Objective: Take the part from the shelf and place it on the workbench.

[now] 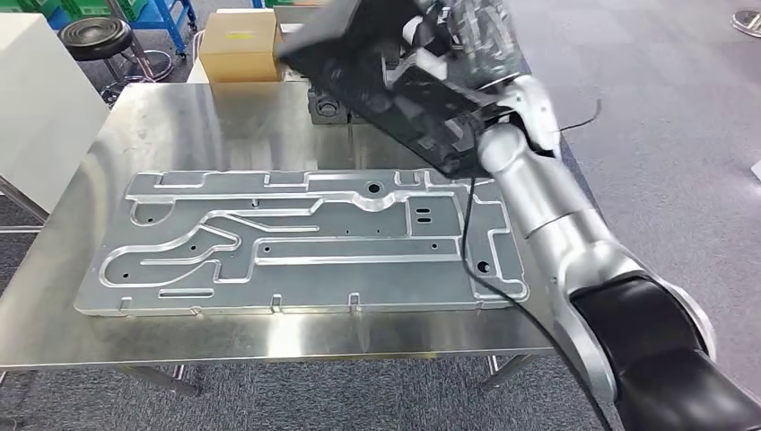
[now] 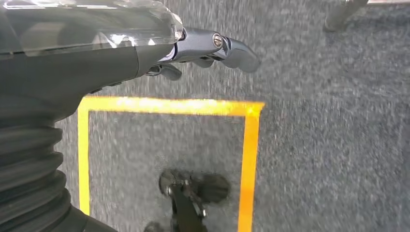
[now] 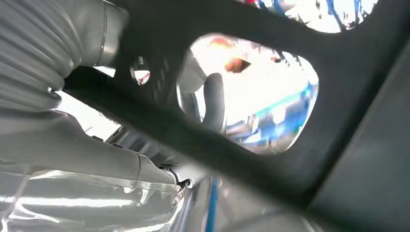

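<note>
Above the table's (image 1: 54, 332) far edge, the right robot hand (image 1: 458, 54) grips a black part (image 1: 377, 81) (tilted); a cardboard box (image 1: 240, 43) sits closed beyond; left robot hand (image 2: 212, 48) hangs spread over carpet

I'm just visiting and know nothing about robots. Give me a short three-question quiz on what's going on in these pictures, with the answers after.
1. True or false: the right hand holds the black part in the air above the workbench.
2. What lies flat on the workbench, taking up most of its top?
A. a silver metal plate with grooves
B. a stack of blue crates
C. a coil of rope
3. Fill in: the left hand hangs over grey carpet marked with ____ tape.

Key
1. True. The part is tilted and lifted off the benchtop.
2. A, the silver metal plate.
3. Yellow; the yellow tape forms a box outline on the floor.
</note>
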